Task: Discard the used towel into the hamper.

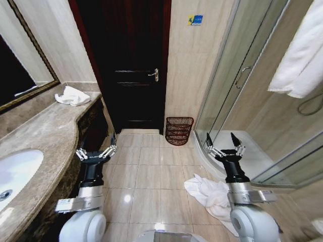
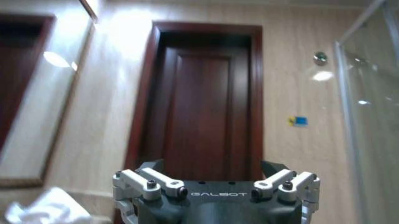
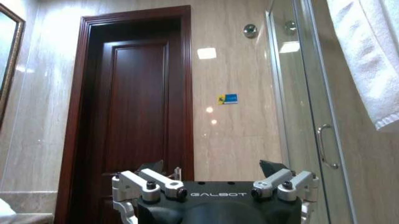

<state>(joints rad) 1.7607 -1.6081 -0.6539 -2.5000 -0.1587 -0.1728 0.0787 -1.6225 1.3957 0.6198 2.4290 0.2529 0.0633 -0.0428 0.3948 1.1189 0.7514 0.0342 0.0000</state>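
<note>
Both arms hang raised over the floor; left end effector [image 1: 96,149] and right end effector [image 1: 225,145] spread wide, empty; towel [image 1: 209,194] lies crumpled on the tiles beside the right arm; hamper [image 1: 178,130] stands near the door [image 1: 132,60].

White towel [image 1: 212,195] on beige floor tiles [image 1: 146,176], red-brown mesh hamper [image 1: 178,130], dark brown door [image 1: 128,60].

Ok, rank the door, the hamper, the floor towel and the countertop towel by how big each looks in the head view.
1. Door, largest by far.
2. Floor towel, though it lies nearer the camera.
3. Hamper and countertop towel look alike, so I won't rank them.
</note>
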